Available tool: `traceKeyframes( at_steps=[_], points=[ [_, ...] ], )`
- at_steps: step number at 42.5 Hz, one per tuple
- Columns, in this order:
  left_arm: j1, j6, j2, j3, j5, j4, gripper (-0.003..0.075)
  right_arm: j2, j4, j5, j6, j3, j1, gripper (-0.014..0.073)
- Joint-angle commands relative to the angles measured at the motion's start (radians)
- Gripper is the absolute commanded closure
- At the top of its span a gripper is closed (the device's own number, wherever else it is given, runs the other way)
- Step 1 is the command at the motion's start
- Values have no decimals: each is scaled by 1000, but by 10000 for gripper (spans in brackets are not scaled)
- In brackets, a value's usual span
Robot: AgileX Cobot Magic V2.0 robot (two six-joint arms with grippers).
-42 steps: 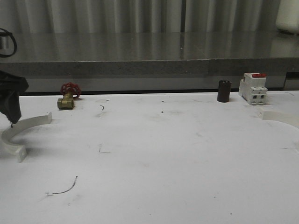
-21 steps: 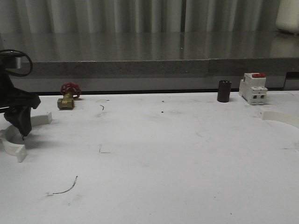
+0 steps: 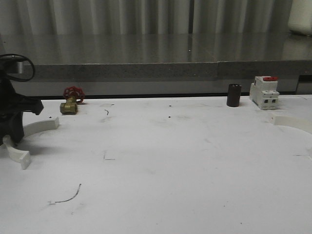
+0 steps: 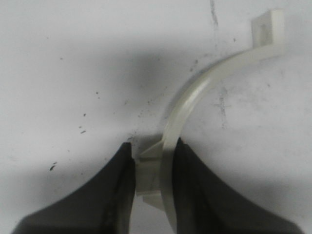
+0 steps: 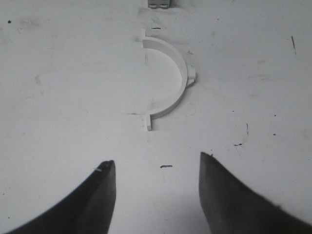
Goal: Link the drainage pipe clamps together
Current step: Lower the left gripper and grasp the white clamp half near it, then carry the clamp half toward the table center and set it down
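One white half-ring drainage pipe clamp [image 3: 41, 126] lies at the table's far left. My left gripper [image 3: 10, 131] stands over its middle. In the left wrist view the gripper [image 4: 153, 146] is shut on the band and its small lug [image 4: 148, 168]; the arc curves away to a holed end tab [image 4: 267, 27]. The second drainage pipe clamp [image 3: 292, 122] lies at the far right edge. In the right wrist view it [image 5: 170, 78] lies flat ahead of my right gripper [image 5: 157, 165], which is open with bare table between its fingers.
A brass valve with a red handwheel [image 3: 71, 100] sits behind the left clamp. A dark cylinder [image 3: 234, 94] and a white breaker with a red top [image 3: 264, 91] stand at the back right. A grey ledge [image 3: 156, 70] runs behind the white table [image 3: 161, 161].
My left gripper has come down from the far left onto the left clamp and shut on its middle. The clamp has turned slightly, its far tab shifting right.
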State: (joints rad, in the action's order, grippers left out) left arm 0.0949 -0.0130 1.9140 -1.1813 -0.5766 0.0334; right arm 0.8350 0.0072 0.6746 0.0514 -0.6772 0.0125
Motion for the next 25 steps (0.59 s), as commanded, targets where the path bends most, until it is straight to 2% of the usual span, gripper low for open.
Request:
traceKeyframes(
  at_steps=[1, 12, 21, 25],
  points=[
    [7, 7, -43, -30, 47, 10, 624, -4, -7, -48, -6, -33, -3, 174],
    [51, 7, -60, -73, -46, 21, 680, -4, -7, -48, -6, -33, -3, 174],
    [195, 13, -69, -207, -146, 25, 680, -4, -7, -48, -6, -33, -3, 174],
    [273, 67, -69, -272, -156, 22, 680, -4, -7, -48, -6, -33, -3, 174]
  ],
)
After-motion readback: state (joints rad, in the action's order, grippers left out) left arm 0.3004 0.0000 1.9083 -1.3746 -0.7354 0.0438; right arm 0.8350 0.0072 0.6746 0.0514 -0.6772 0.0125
